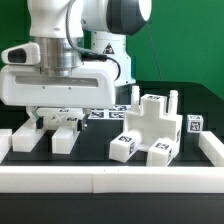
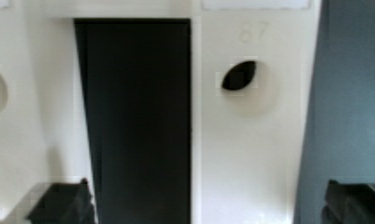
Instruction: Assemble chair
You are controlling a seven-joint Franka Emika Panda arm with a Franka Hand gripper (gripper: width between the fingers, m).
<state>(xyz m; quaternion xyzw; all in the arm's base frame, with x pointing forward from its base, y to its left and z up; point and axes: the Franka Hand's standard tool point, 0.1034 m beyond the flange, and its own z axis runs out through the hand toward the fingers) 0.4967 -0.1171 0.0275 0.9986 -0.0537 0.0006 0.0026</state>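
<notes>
Closest to the lens, rail, low and white, walling the front edge of the counter. Behind it, at the exterior view's left, gripper, spread wide but not fully and clasping nothing, hanging low over a notched block. From the wrist view, dark fingers at either side, with one prong of the block and the long slot between them, plus a small oval hole in the prong; contact with the fingers not clear, probably none. Well apart, toward the exterior view's right, part-built chair: stacked tagged pieces, two posts upright, a small tagged cube just beside. Likely step: reaching for the block, ahead of carrying it over to the chair. Next move, by that reading: down a little, square to the prong, then close firmly without tipping the block. Bare counter between block and chair, seemingly enough for a lift and carry. Tighter margins at the front and left, with rail near the block, and more rail past the cube.
</notes>
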